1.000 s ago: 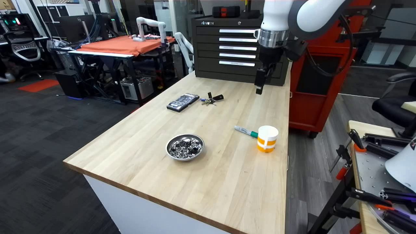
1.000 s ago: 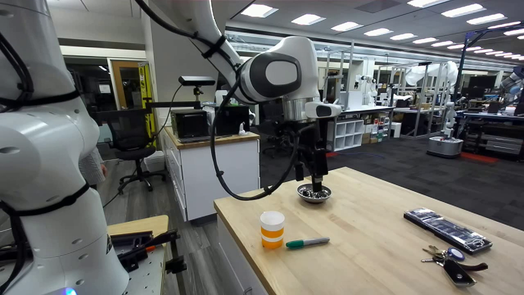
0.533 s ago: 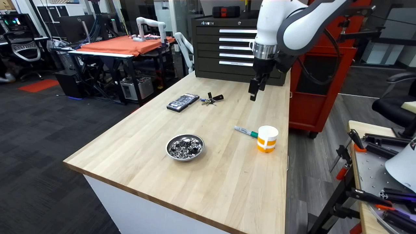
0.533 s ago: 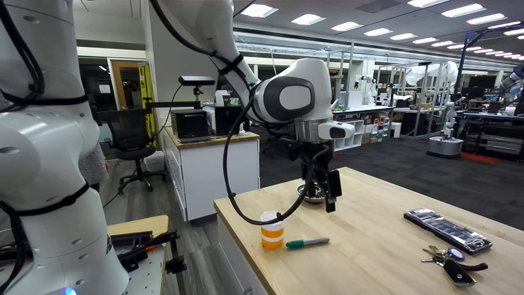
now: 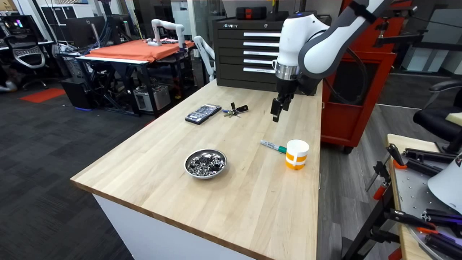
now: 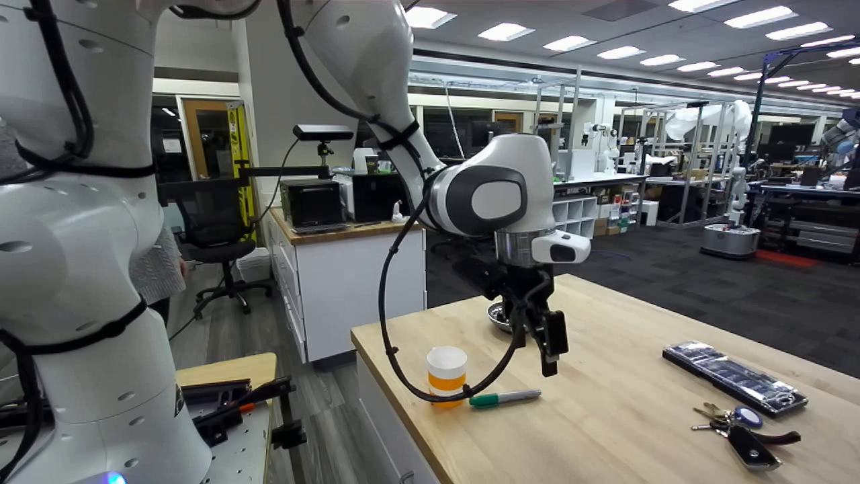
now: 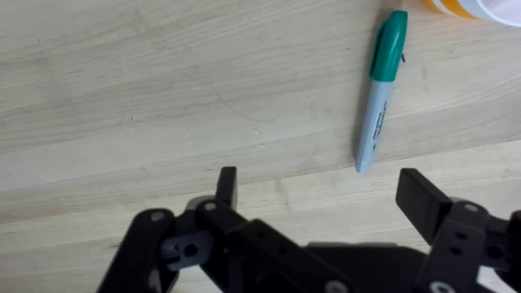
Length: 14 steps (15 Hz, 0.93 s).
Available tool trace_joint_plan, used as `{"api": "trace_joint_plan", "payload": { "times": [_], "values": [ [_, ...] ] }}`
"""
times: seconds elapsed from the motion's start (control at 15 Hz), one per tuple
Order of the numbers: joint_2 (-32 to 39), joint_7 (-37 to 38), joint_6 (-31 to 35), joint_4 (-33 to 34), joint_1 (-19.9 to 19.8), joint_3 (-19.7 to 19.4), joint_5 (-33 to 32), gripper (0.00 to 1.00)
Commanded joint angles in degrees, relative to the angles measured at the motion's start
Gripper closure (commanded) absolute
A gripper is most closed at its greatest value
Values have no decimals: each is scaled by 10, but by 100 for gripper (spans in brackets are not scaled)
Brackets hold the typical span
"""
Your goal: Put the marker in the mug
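The marker [image 5: 273,146] lies flat on the wooden table, with a green cap and a grey body. Its cap end points to the mug [image 5: 297,154], which stands upright, white on top with orange bands. In an exterior view the marker [image 6: 505,398] shows whole, and the arm's cable crosses in front of the mug [image 6: 447,359]. My gripper [image 5: 280,114] is open and empty above the table. In the wrist view the open gripper [image 7: 318,177] has the marker [image 7: 378,97] ahead of its gap, grey end nearest, closer to the right finger. Only part of the mug [image 7: 458,7] shows there.
A metal bowl [image 5: 188,169] with small shiny bits stands on the table [image 5: 231,206]. A dark flat case [image 5: 203,113] and keys [image 5: 234,110] lie farther along. A dark drawer chest [image 5: 232,68] stands at the table's end. The mug is near the table's long edge.
My gripper has come down and moved closer to the marker, away from the drawer chest. The marker, the mug and the bowl have not moved.
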Motion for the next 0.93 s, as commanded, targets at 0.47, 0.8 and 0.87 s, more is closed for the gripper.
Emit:
{"api": "trace_joint_plan", "payload": {
  "times": [0.47, 0.8, 0.87],
  "values": [
    [68, 9, 47, 21, 25, 16, 58, 0],
    [68, 14, 51, 4, 40, 19, 71, 0],
    [65, 17, 53, -2, 44, 17, 70, 0]
  ]
}}
